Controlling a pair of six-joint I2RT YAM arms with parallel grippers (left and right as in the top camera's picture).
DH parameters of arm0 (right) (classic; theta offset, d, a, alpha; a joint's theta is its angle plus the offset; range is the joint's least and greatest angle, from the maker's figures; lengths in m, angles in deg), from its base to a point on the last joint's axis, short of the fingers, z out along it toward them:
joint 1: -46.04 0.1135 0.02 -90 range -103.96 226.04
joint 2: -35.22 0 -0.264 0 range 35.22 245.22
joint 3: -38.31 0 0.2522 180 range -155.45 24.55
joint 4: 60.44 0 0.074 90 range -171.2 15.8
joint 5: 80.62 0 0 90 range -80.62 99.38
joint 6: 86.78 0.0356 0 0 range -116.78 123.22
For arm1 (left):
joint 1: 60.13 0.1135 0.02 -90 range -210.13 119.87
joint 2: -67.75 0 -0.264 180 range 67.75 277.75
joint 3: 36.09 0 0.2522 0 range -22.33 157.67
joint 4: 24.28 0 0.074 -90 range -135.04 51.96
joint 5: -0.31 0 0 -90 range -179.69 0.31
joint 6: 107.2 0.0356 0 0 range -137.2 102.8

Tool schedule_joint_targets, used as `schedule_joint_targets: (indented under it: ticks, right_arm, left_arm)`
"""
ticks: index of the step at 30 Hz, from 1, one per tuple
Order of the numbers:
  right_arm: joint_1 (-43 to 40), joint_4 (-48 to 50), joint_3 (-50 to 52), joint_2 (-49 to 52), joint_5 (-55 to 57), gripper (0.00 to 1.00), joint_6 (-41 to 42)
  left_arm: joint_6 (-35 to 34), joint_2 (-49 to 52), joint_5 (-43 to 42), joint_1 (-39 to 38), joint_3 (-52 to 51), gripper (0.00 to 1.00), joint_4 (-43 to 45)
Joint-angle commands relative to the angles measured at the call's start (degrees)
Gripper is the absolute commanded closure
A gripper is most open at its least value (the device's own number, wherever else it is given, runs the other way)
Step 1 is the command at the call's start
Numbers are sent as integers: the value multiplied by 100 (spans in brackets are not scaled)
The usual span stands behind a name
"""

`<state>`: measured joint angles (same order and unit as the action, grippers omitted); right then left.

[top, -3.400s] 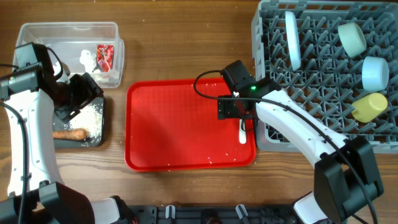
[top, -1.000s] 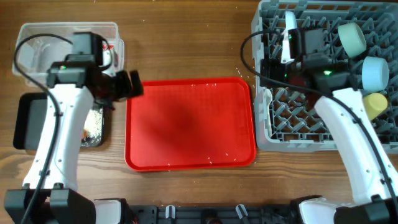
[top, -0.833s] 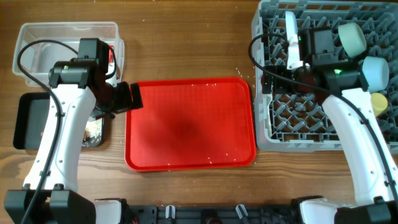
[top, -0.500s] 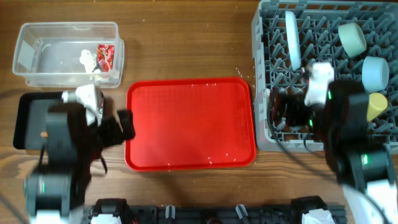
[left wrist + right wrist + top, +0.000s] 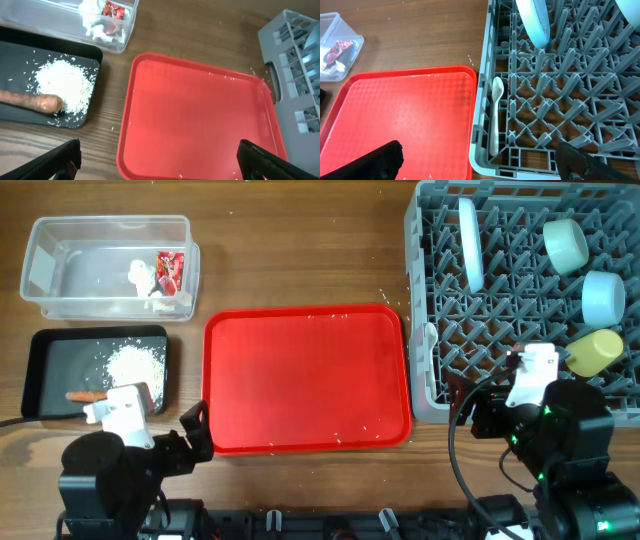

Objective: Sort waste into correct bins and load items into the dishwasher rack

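Grained wooden table point(image 5: 300, 250); red tray point(image 5: 300, 380) of finely textured plastic; clear tub point(image 5: 70, 265) glossy; grey plastic dishwasher rack point(image 5: 520, 310) matt.

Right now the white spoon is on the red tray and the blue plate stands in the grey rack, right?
Not quite. The white spoon lies in the grey rack, by its left edge, not on the red tray; the right wrist view shows it. The blue plate does stand there.

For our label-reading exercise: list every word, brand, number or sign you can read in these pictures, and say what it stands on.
Unreadable: the print on the small red printed wrapper inside the clear rectangular plastic tub is too small and blurred.
No other text, number or sign shows in any view.
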<state>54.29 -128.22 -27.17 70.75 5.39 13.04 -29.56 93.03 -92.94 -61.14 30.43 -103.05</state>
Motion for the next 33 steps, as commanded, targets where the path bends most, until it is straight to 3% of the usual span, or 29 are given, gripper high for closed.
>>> schedule_joint_targets:
  ticks: [1, 5, 8, 11, 16, 22, 27, 29, 33]
  right_arm:
    - [-9, -2, 48, 63, 114, 0, 83]
    - [-9, 4, 83, -129, 315, 0, 37]
    - [-9, 564, 533, -920, 396, 0, -232]
    - [-9, 1797, 1620, -1932, 391, 0, -210]
    - [-9, 4688, 3755, -3132, 426, 0, -240]
    - [-122, 6358, 5156, -3534, 588, 0, -236]
    - [-518, 6013, 5143, -3534, 4, 0, -1163]
    - [-522, 5471, 5143, -3534, -63, 0, -1054]
    - [-522, 5423, 5143, -3532, -57, 0, -946]
  left_arm:
    - [-50, -9, 33, 11, -46, 0, -26]
    - [-50, -9, 33, 11, -46, 0, -26]
    - [-50, -9, 33, 11, -46, 0, -26]
    - [-50, -9, 33, 11, -46, 0, -26]
    - [-50, -9, 33, 11, -46, 0, -26]
    - [-50, -9, 33, 11, -46, 0, -26]
    - [-50, -9, 33, 11, -46, 0, -26]
    - [-50, -9, 33, 11, -46, 0, -26]
    - [-50, -9, 33, 11, -46, 0, -26]
